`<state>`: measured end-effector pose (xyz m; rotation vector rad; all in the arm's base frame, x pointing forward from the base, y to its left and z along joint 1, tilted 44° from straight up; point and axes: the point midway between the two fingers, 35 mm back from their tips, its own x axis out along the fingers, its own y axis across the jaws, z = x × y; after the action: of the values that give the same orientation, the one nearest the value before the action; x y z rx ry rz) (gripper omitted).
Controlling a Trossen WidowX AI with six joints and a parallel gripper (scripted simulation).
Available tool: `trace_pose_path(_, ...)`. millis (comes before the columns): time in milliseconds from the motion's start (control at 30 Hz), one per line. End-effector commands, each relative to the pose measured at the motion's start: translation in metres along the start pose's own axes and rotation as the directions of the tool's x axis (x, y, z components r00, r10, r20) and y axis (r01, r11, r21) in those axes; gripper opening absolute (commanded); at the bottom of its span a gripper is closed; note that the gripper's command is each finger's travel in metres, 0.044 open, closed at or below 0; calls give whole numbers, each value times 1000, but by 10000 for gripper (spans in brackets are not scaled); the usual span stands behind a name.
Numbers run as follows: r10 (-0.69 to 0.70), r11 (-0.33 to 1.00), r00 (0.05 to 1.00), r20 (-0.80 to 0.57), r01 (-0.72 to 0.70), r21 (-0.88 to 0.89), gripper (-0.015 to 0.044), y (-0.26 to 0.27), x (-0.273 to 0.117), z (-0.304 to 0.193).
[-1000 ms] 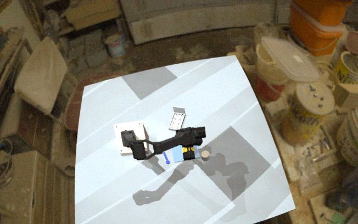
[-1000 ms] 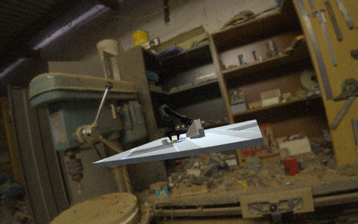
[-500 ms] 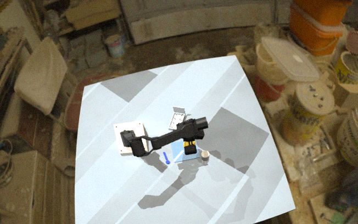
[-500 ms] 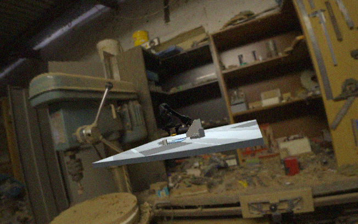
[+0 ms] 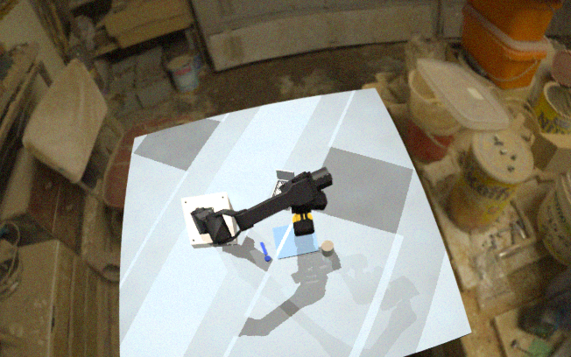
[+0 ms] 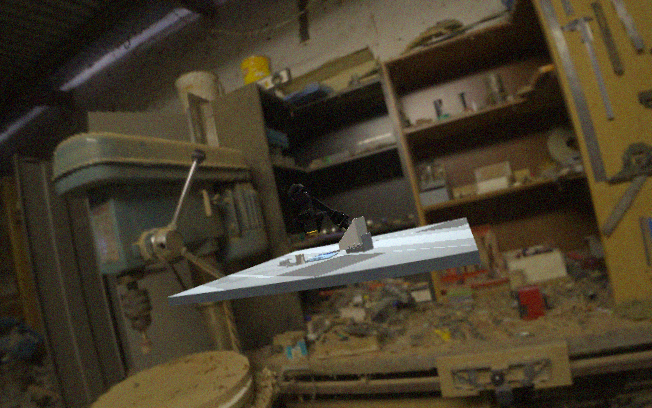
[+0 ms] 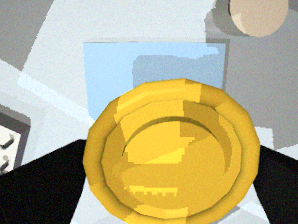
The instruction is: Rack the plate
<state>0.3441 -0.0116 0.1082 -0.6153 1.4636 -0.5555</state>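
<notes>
- We pinch the yellow plate point(image 5: 309, 216) point(image 6: 312, 233) point(image 7: 175, 172) between the fingers of our tool point(image 5: 303, 222) point(image 6: 311, 230) point(image 7: 170, 152).
- We hold it raised above the desk point(image 5: 271, 306) point(image 6: 410, 257) point(image 7: 55, 65).
- Its round face points toward our wrist camera; being round, it shows no long axis.

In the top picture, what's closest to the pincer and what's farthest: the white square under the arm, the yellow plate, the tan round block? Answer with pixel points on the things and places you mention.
1. Yellow plate point(image 5: 298, 217) point(image 6: 312, 232) point(image 7: 177, 172): in the pincer point(image 5: 303, 220) point(image 6: 311, 230) point(image 7: 170, 152)
2. Tan round block point(image 5: 327, 248) point(image 6: 300, 259) point(image 7: 261, 16): lower right
3. White square point(image 5: 221, 200): left
</notes>
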Motion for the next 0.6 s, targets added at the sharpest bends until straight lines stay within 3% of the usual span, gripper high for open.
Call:
trace_pose_path(0,0,1000,1000,-7,0,3,0,2,-14,0)
trace_pose_path(400,-7,1000,1000,-8,7,8,0,2,-47,0)
trace_pose_path(567,8,989,1000,-7,-7,144,0,53,-50,-28)
